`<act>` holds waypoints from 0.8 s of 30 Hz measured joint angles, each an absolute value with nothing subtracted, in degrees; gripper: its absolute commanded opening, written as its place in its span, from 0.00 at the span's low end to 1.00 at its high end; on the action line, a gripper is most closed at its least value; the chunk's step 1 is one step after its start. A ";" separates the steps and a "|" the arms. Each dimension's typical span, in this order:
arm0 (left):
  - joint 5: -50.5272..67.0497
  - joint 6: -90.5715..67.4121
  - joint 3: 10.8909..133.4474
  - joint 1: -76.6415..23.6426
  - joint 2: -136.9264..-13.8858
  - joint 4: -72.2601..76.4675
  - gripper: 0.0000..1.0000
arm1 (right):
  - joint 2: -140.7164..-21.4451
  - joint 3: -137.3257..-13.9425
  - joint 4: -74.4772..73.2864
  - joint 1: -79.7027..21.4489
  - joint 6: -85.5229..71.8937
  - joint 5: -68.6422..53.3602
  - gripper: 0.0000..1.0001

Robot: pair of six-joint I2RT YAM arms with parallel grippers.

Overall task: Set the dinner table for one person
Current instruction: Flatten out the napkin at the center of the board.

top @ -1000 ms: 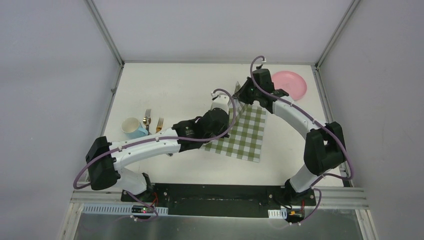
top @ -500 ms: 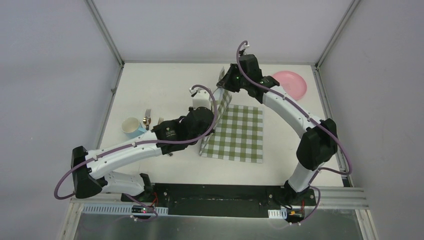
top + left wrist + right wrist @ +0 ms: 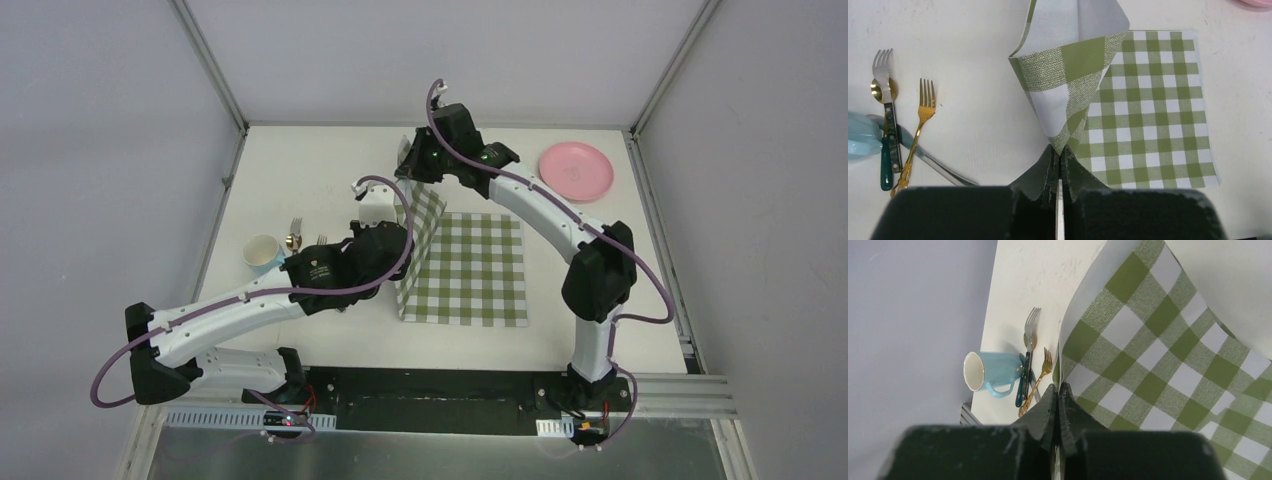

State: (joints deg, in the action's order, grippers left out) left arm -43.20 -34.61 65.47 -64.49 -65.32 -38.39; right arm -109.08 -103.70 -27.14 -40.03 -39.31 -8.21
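The left jaws are shut tight on a corner of the cloth (image 3: 1068, 75). The left wrist view shows the checked fabric pinched to a point between them and rising in a fold, its plain white underside showing. The right jaws are likewise closed, nipping an edge of the cloth (image 3: 1158, 340) where the green-and-white checks curl up over them.

Seen from above, the two grips hold the cloth's (image 3: 470, 265) left part raised as a steep flap. The right jaws hold its far end and the left jaws hold it nearer the middle. The right part of the cloth lies flat on the bench (image 3: 320, 170).

The left arm (image 3: 240, 300) reaches in from the near left. The right arm (image 3: 540, 205) arches around the flat part of the cloth from the near right.

The bench is the white top that carries everything, with metal rails along its sides, and the cloth lies near its middle. To the left of the cloth lies a cluster of cutlery: a silver fork (image 3: 882, 65) with a dark green handle, a gold fork (image 3: 923, 107) just beside it, and a gold spoon (image 3: 878, 91) whose bowl shows under the silver fork's neck. A pale blue mug (image 3: 263, 254) sits just left of them, touching or nearly touching the handles. A pink plate (image 3: 576, 170) rests at the far right corner of the bench, well apart from the cloth.
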 measured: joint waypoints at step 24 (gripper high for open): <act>-50.15 -44.73 69.49 -64.58 -66.89 -56.90 0.00 | -122.96 -123.70 -31.00 -47.42 -34.48 -20.10 0.00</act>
State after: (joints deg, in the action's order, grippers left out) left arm -50.15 -44.73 69.49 -64.58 -66.89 -56.90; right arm -122.96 -123.70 -31.00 -47.42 -34.48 -20.10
